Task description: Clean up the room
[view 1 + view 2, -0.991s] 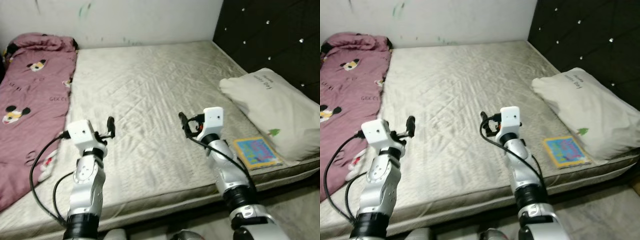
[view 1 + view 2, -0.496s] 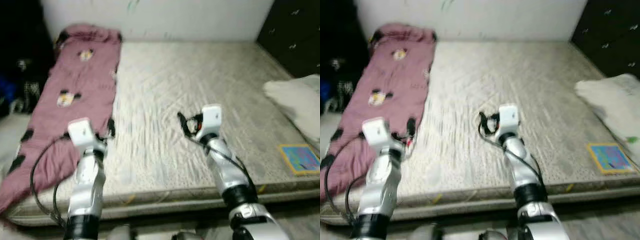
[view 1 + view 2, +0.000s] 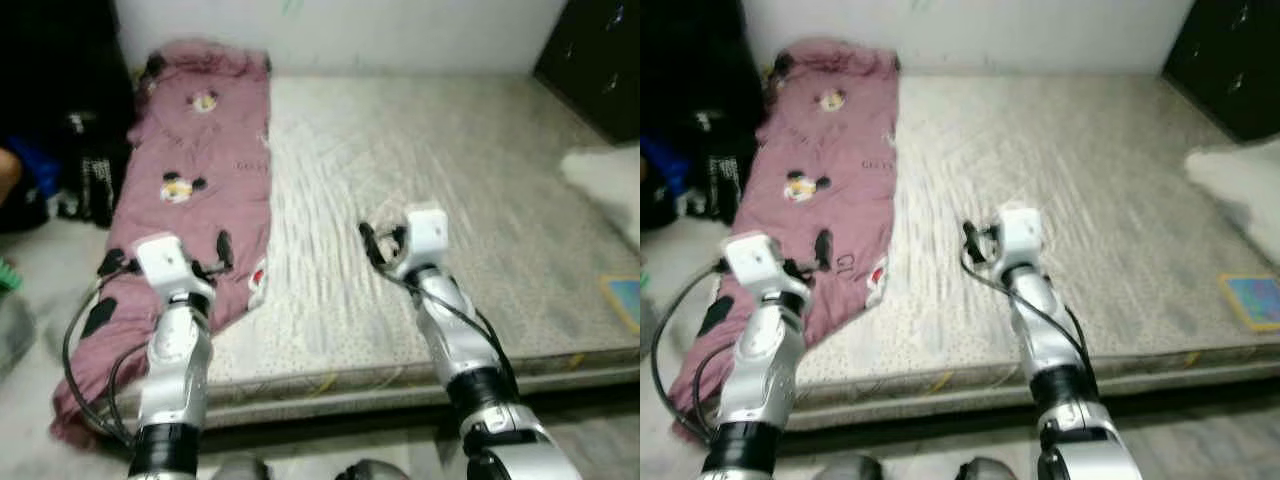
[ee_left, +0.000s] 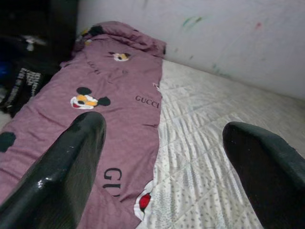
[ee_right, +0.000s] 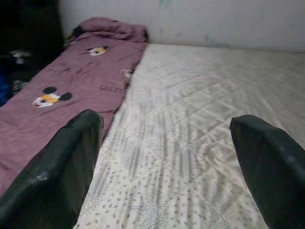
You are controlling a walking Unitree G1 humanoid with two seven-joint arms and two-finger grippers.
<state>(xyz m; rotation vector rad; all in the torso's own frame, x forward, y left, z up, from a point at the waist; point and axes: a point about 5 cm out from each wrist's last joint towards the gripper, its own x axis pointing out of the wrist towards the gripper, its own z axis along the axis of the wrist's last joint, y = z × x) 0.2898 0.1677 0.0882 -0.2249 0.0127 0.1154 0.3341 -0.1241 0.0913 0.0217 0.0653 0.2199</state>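
Observation:
A mauve blanket (image 3: pixel 200 170) printed with cartoon mice lies along the left side of the bare quilted mattress (image 3: pixel 450 170), its near end hanging over the bed's front corner. My left gripper (image 3: pixel 218 252) hovers open over the blanket's near end, holding nothing; the left wrist view shows the blanket (image 4: pixel 109 119) between its fingers (image 4: pixel 66 171). My right gripper (image 3: pixel 372 243) is open above the bare middle of the mattress (image 5: pixel 190 124), a little right of the blanket's edge (image 5: pixel 62 90).
A pale pillow (image 3: pixel 610 175) and a colourful book (image 3: pixel 625 295) lie at the mattress's right edge. Dark bags and clothes (image 3: pixel 60 130) are piled on the floor left of the bed. A white wall (image 3: pixel 350 30) runs behind; a dark headboard (image 3: pixel 600 60) stands at the right.
The camera has swung left: blanket and the dark pile have come further into view, while pillow and book slid to the right edge. Both arms keep the same pose.

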